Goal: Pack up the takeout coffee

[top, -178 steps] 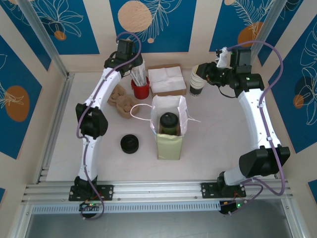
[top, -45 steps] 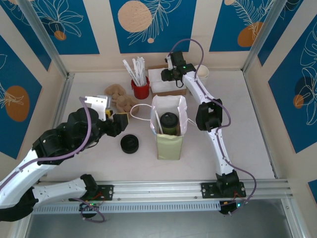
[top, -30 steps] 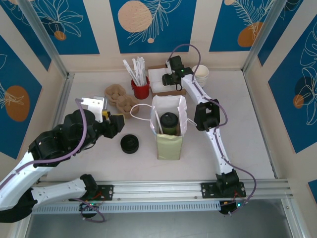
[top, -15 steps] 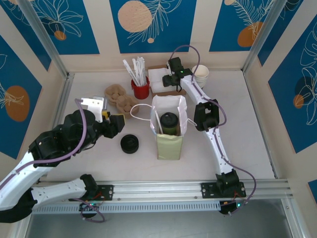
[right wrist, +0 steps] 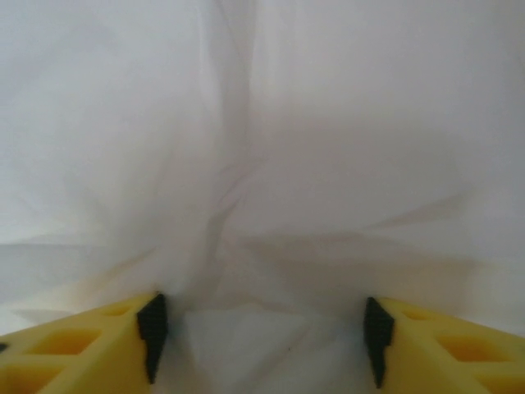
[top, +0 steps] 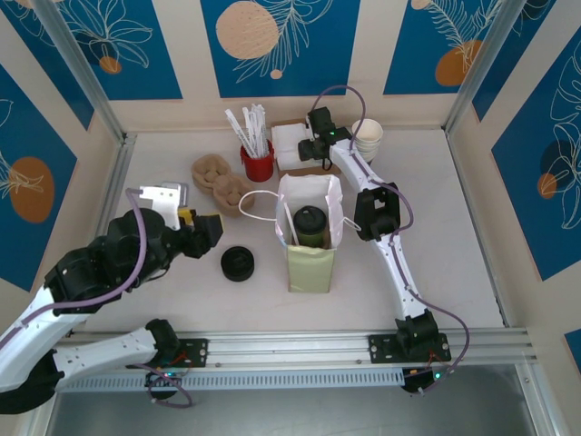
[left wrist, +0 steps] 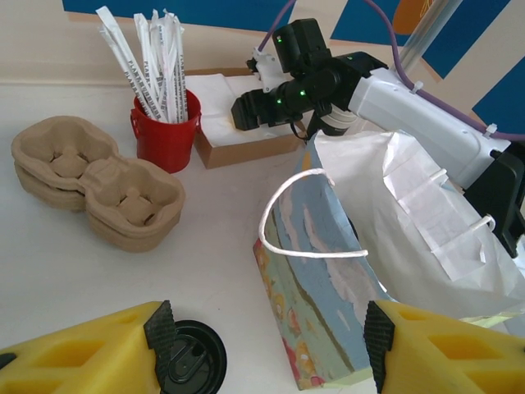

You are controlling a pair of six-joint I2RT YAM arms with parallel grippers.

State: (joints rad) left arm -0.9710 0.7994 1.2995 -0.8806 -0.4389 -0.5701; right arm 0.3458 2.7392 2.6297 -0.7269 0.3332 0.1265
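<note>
The takeout coffee (top: pixel 309 223), a cup with a round black lid, stands inside the open paper bag (top: pixel 310 263) at mid-table, with a wrapped straw (top: pixel 290 224) beside it. My left gripper (top: pixel 207 227) hovers open to the left of the bag, high above the pile of black lids (top: pixel 238 263). In the left wrist view the bag (left wrist: pixel 328 271) and a black lid (left wrist: pixel 184 361) lie between its spread fingers (left wrist: pixel 160 338). My right gripper (top: pixel 301 149) is low over the white napkins (top: pixel 292 138) at the back. In the right wrist view it (right wrist: pixel 264 336) is open against the napkins (right wrist: pixel 262 164).
A red cup of wrapped straws (top: pixel 258 162) and stacked cardboard cup carriers (top: pixel 218 178) stand at the back left. A stack of white cups (top: pixel 369 138) sits right of the napkin box (top: pixel 313 167). The bag's white liner (left wrist: pixel 410 213) and cord handle (left wrist: pixel 303 246) stick out.
The left arm has drawn back a little toward the near left. The right gripper has come down to the napkins.
</note>
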